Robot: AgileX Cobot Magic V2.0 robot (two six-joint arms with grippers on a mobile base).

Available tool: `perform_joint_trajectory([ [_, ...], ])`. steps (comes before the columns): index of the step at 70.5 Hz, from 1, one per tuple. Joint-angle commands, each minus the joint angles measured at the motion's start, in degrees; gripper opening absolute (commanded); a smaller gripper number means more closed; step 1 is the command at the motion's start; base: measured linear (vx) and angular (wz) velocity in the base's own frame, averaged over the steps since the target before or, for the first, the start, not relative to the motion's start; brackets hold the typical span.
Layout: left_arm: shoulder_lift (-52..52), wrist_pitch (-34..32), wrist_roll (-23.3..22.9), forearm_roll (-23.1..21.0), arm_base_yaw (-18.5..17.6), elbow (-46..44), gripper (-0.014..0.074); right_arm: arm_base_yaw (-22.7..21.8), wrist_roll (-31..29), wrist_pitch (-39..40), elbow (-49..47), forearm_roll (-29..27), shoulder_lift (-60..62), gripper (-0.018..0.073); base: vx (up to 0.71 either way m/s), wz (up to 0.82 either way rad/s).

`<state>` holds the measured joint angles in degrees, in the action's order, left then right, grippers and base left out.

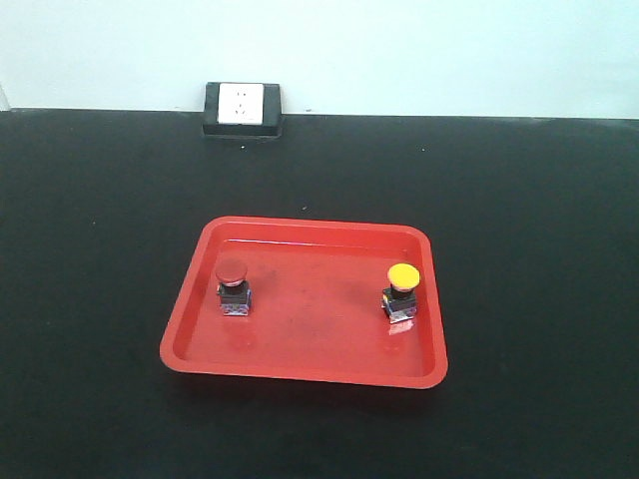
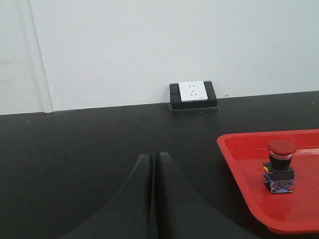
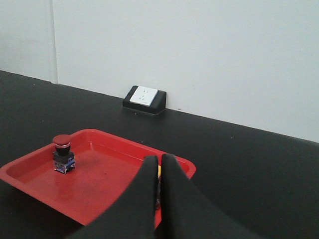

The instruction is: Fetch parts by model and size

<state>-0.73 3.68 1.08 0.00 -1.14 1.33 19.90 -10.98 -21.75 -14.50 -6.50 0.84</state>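
Nearby, wall socket [image 1: 242,107] behind red tray [image 1: 300,371]; left gripper [image 2: 153,164] and right gripper [image 3: 160,164] both closed, empty.

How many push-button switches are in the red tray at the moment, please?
2. The red-capped switch stands upright at the left of the red tray; the yellow-capped switch stands upright at the right. Nothing suggests any are hidden.

Red tray [image 1: 300,371] on black table [image 1: 539,200]; apparently a wall socket [image 1: 242,107] behind.

Each pincer [image 2: 153,164] [image 3: 160,167] has two smooth, matte black, tapering fingers.
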Motion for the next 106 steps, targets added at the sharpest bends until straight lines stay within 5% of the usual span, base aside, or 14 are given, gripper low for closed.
perform_joint_trajectory([
  [1,-0.7,-3.7,-0.5,0.0,0.1,-0.6,-0.0007,-0.2,-0.1,4.2,-1.4,0.0,-0.7,-0.0010,0.00,0.00],
  [26,-0.7,-3.7,-0.5,0.0,0.1,-0.6,-0.0007,-0.7,-0.1,4.3,-1.4,1.8,-0.7,-0.0010,0.00,0.00],
  [56,-0.7,-3.7,-0.5,0.0,0.1,-0.6,-0.0007,-19.7,7.8,16.2,9.6,7.9,-0.7,-0.0010,0.00,0.00],
  [73,-0.7,-3.7,-0.5,0.0,0.1,-0.6,-0.0007,-20.1,14.3,19.9,14.6,10.8,0.4,-0.0010,0.00,0.00],
  [106,-0.7,-3.7,-0.5,0.0,0.1,-0.6,-0.0007,-20.1,12.6,23.2,16.5,10.6,0.4,-0.0010,0.00,0.00],
])
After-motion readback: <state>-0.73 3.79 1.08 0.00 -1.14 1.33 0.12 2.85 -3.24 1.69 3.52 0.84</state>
